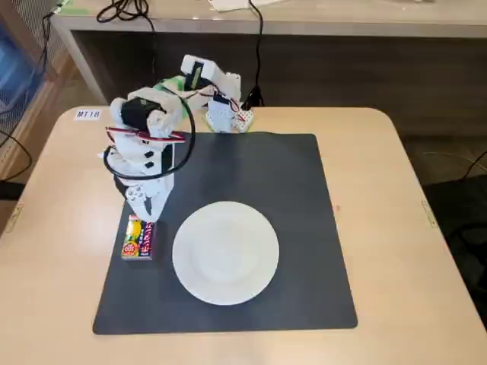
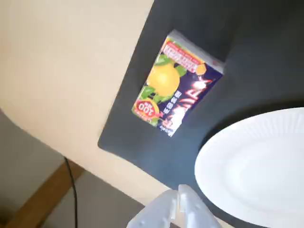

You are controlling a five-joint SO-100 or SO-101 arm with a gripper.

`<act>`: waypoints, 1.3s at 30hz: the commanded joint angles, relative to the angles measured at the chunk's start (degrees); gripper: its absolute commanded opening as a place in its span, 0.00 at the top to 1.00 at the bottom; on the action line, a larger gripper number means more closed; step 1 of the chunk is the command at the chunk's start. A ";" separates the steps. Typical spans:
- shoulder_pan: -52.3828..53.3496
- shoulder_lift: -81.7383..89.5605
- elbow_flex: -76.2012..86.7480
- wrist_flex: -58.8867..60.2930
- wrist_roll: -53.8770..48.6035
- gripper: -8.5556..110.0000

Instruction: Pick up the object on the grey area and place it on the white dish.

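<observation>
The snack packet (image 1: 138, 240), purple with a yellow fruit and red print, lies flat near the left edge of the dark grey mat (image 1: 259, 175). The round white plate (image 1: 225, 252) sits on the mat just right of the packet. My gripper (image 1: 143, 213) points down just behind the packet, above it, empty; its fingers look closed together. In the wrist view the packet (image 2: 176, 83) lies on the mat (image 2: 251, 52), the plate (image 2: 256, 166) is at the lower right, and only the white gripper tip (image 2: 178, 205) shows at the bottom edge.
The arm's base (image 1: 224, 114) stands at the table's back edge, with cables running behind it. A small label (image 1: 88, 115) is stuck at the back left of the beige tabletop (image 1: 53, 228). A bench stands behind the table.
</observation>
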 commanded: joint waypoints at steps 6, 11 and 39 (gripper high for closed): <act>3.25 0.97 2.64 0.70 10.55 0.93; 5.01 5.01 13.27 0.70 18.46 0.93; 1.05 1.41 12.83 0.70 13.71 0.70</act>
